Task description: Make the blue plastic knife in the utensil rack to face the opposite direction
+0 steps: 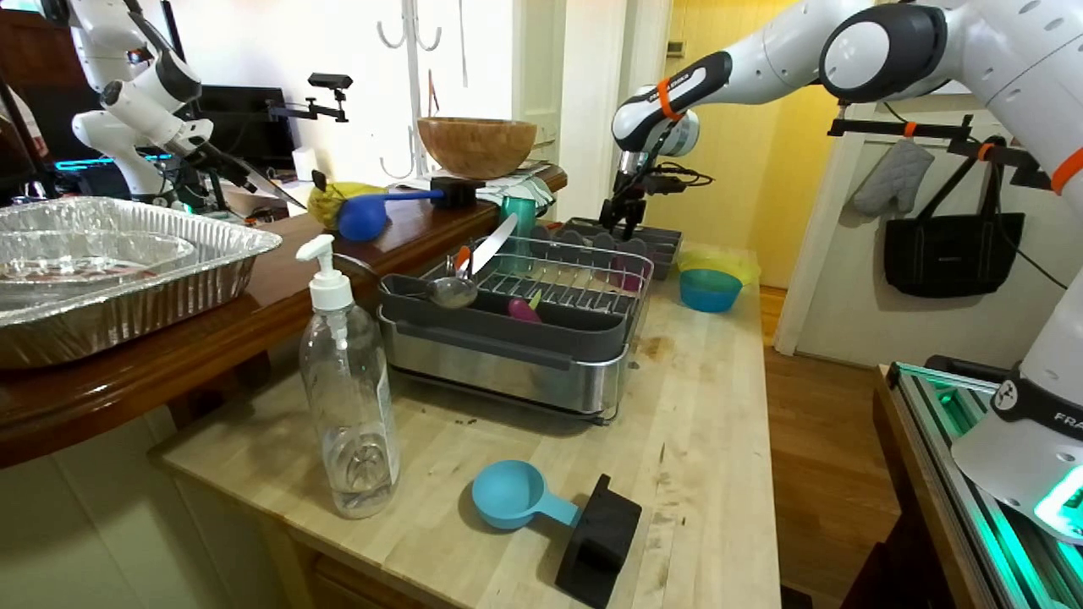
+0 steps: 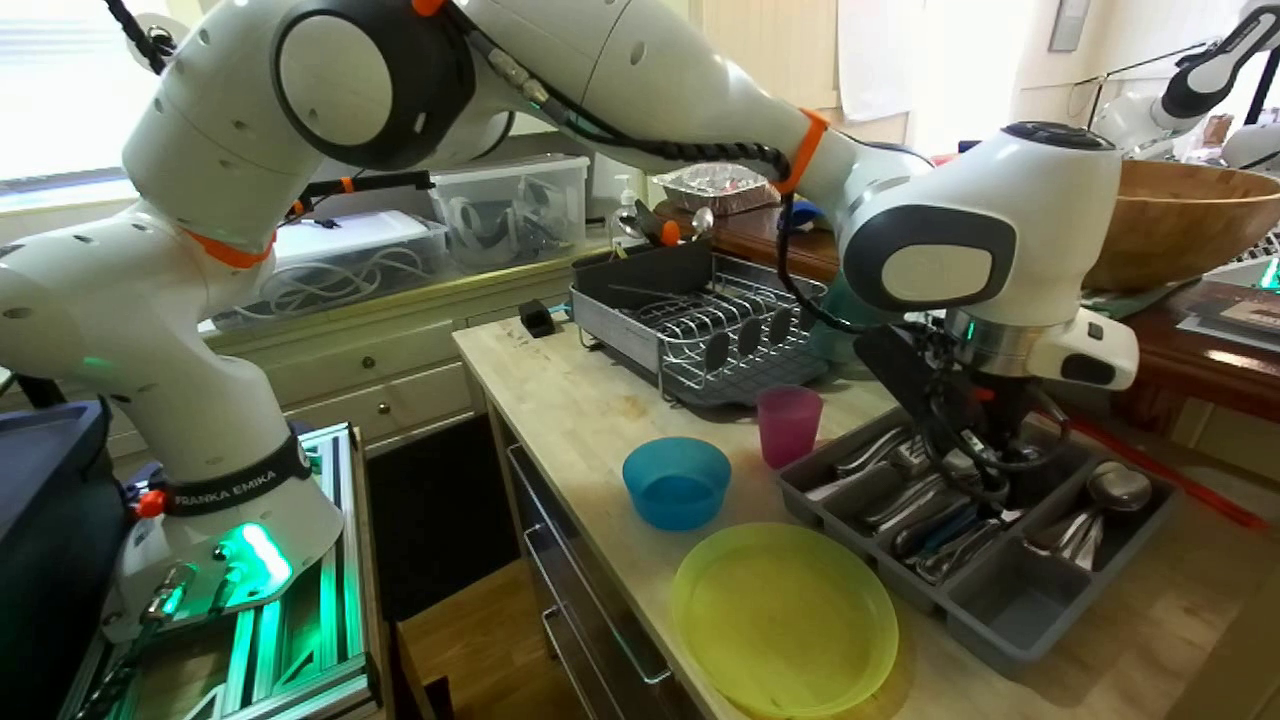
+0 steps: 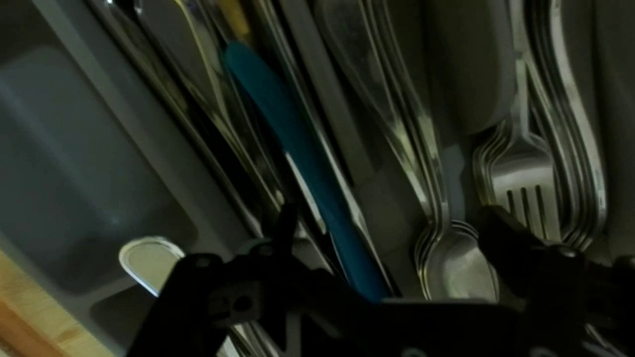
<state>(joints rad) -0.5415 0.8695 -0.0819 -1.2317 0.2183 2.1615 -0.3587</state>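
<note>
Wrist view: knife [image 3: 297,139] (blue, one piece) lies in a compartment of the grey tray [image 3: 154,144], among metal cutlery [image 3: 158,74], slanting from far left to near right, rounded end far. Near end goes behind the claw [image 3: 390,215]; which end is the blade, can't tell. Claw has its fingers [image 3: 508,243] wide apart, knife showing in the gap, closer to the left one; touching or not, can't tell. Right of the knife, stacked spoons [image 3: 459,270], then stacked forks [image 3: 523,173].

Both exterior views: arm [image 2: 1000,220] hangs over the tray, claw end down, tray on the table [image 2: 620,405]. In an exterior view, pink cup [image 2: 788,425] just left of the tray, blue bowl [image 2: 677,483] farther left, yellow plate [image 2: 785,620] near. Dish rack [image 2: 620,305] beyond the cup, same table.

In an exterior view, pump bottle [image 1: 355,423] stands near left, light-blue scoop [image 1: 510,491] right of it, handle end at a black block [image 1: 599,541]. Foil pan [image 1: 195,296] and wooden bowl [image 1: 478,148] sit higher, left of the table.
</note>
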